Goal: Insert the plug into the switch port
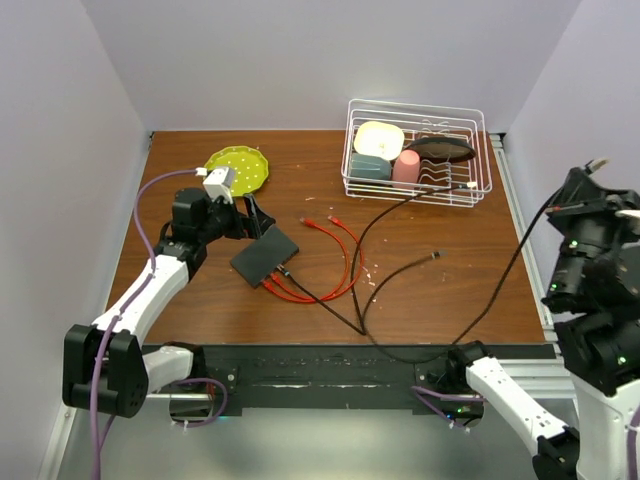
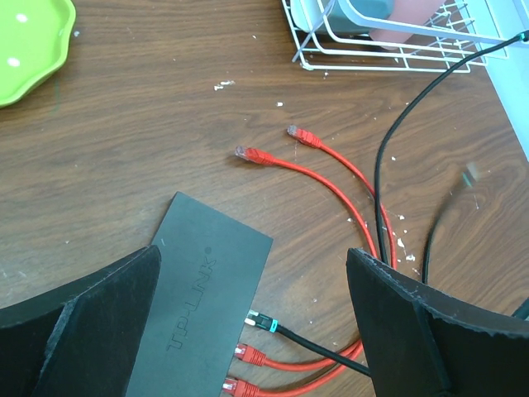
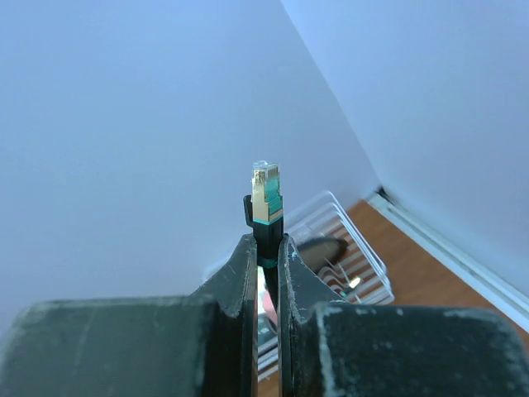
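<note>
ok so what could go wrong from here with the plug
1. The right tool grips the plug only by its boot, at the tips, so it may twist or slip on insertion.
2. The left tool hangs open above the switch, not holding it; a push could slide it.
3. The black cable trails across the table and could snag or tug.

One flat matte-black rectangular switch box (image 1: 265, 257). Three plugs sit in its edge: two seated red plugs (image 2: 245, 354) and one seated black plug (image 2: 261, 320) with a teal collar. Two loose red plugs (image 1: 308, 222) lie at its two o'clock. One gold-tipped black plug (image 3: 266, 197), unseated. One round yellow-green plate (image 1: 238, 168), table's eleven o'clock. One white wire dish rack (image 1: 420, 103), one o'clock.
</note>
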